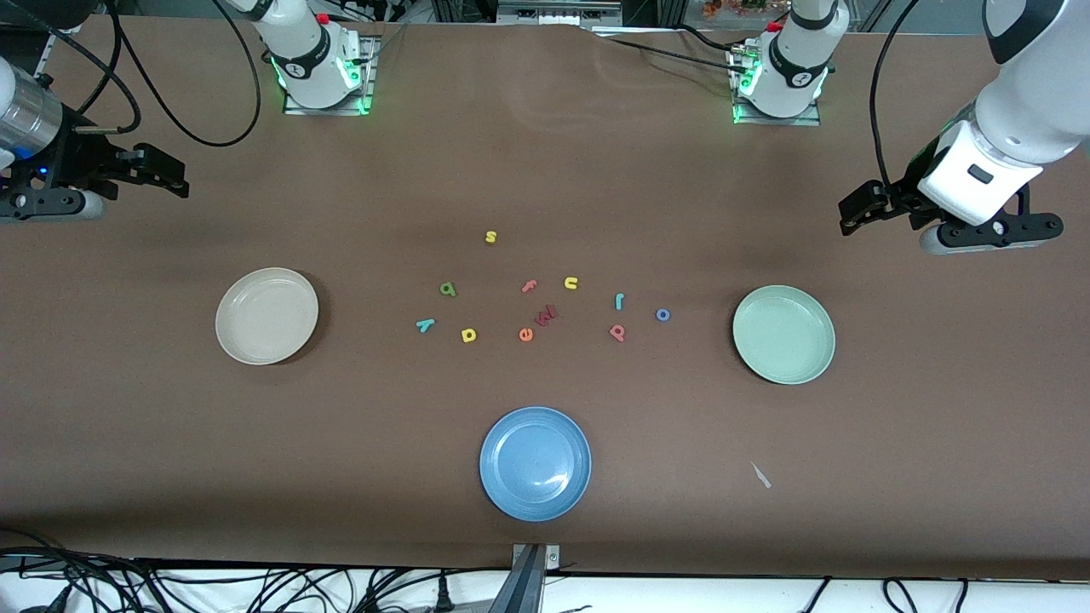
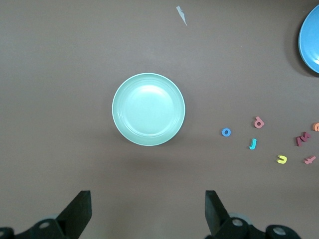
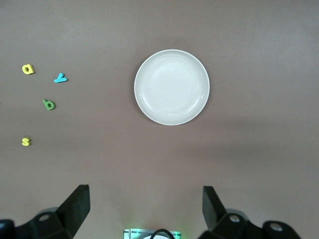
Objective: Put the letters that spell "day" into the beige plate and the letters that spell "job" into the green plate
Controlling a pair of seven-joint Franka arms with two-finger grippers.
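Observation:
The beige plate (image 1: 266,316) (image 3: 172,87) lies bare toward the right arm's end of the table. The green plate (image 1: 783,334) (image 2: 148,109) lies bare toward the left arm's end. Between them sit the green d (image 1: 448,289) (image 3: 49,104), teal y (image 1: 425,324) (image 3: 60,78) and yellow a (image 1: 468,335) (image 3: 28,69). Closer to the green plate are the teal j (image 1: 619,300) (image 2: 253,144), blue o (image 1: 662,315) (image 2: 226,132) and pink b (image 1: 617,332) (image 2: 258,122). My left gripper (image 1: 851,214) (image 2: 148,209) hangs open above the table near the green plate. My right gripper (image 1: 174,174) (image 3: 146,209) hangs open near the beige plate.
A blue plate (image 1: 535,462) (image 2: 311,40) lies nearest the front camera. Other letters mix in: yellow s (image 1: 490,237), pink f (image 1: 529,286), yellow u (image 1: 571,283), dark red letter (image 1: 546,316), orange e (image 1: 525,335). A white scrap (image 1: 760,475) lies nearer the camera than the green plate.

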